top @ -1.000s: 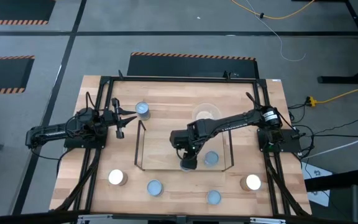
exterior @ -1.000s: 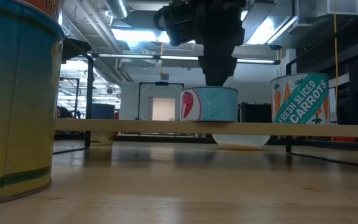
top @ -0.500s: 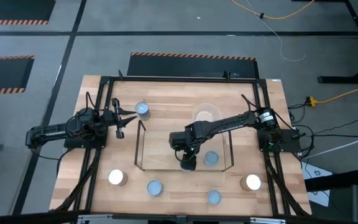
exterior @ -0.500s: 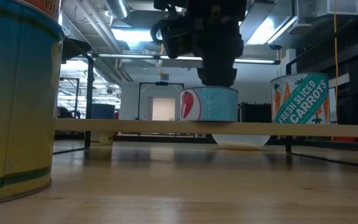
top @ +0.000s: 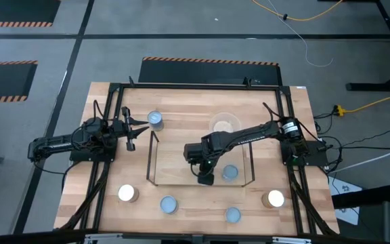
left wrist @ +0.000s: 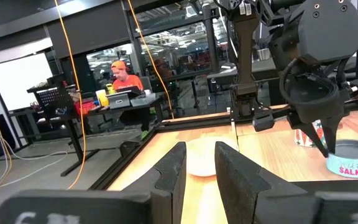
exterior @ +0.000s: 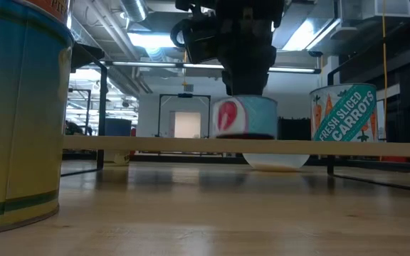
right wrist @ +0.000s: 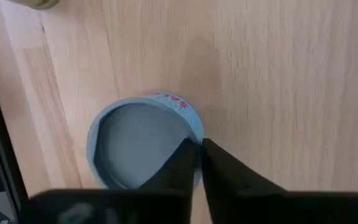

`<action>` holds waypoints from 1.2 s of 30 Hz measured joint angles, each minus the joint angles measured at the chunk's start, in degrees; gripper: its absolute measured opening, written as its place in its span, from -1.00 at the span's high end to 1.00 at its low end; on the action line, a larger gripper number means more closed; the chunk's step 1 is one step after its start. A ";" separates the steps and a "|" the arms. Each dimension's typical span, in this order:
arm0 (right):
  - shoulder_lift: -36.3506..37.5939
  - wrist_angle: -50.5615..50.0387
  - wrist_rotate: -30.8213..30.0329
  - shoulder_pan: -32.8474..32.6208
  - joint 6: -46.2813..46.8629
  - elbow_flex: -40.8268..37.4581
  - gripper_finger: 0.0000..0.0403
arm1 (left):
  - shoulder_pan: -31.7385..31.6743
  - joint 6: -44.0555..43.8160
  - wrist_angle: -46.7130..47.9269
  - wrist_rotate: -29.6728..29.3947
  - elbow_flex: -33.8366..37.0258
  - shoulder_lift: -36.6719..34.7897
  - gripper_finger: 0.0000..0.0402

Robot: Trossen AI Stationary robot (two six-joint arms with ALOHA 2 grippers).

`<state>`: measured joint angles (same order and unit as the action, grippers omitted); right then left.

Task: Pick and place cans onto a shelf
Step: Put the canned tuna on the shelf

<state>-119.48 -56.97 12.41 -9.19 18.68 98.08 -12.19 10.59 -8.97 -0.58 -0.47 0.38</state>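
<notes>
A low blue can (right wrist: 135, 146) with a grey recessed top stands on the shelf (top: 152, 157) of thin black rods in the middle of the table; it also shows in the high view (top: 231, 173) and the low view (exterior: 246, 116). My right gripper (right wrist: 197, 144) points steeply down over its edge, shut on it. My left gripper (top: 133, 132) waits at the table's left side, level, open with nothing between its fingers (left wrist: 169, 177). My right gripper pinches the can's rim (right wrist: 196, 127) between its two fingers, one finger on the recessed top inside the rim and one outside on the wall. The fingers come from above, pointing steeply down. Whether the can's bottom (exterior: 244, 135) is clear of the shelf cannot be told.
Other cans stand on the table: one at the far left (top: 155, 120), several along the near edge (top: 168, 204), and a carrots can (exterior: 344, 112). A clear round dish (top: 223, 125) sits beyond the shelf. A big can (exterior: 16, 114) looms close in the low view.
My right gripper has sunk slightly onto the blue can and shut on its rim. In the low view the can has shifted a little sideways and up, and a dark band now shows under it.
</notes>
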 joint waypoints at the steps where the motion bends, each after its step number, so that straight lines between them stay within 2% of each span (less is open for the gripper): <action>1: 0.00 0.43 -0.16 0.01 -0.70 0.00 0.92 | 0.00 0.01 0.00 0.01 0.00 -0.01 0.61; 6: 0.00 3.09 -0.33 0.05 -7.51 0.00 0.92 | 0.00 0.02 0.00 0.00 0.00 -0.02 0.61; 19: -0.11 10.70 -0.57 2.20 -38.95 2.56 0.94 | 0.00 0.01 0.02 0.00 0.00 -0.02 0.61; 23: -0.11 10.55 -3.36 2.14 -46.77 2.56 0.94 | 0.00 0.00 0.42 0.00 0.00 -0.02 0.61; 28: -0.11 10.55 -3.99 1.95 -52.04 2.56 0.94 | 0.00 0.00 0.59 0.00 0.00 -0.01 0.61; 36: -0.11 11.61 -3.84 1.36 -54.39 2.56 0.92 | 0.00 -0.07 0.58 0.00 0.00 -0.01 0.61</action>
<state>-119.59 -45.35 8.58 -7.84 -35.71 100.64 -12.19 10.52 -8.40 -0.58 -0.47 0.37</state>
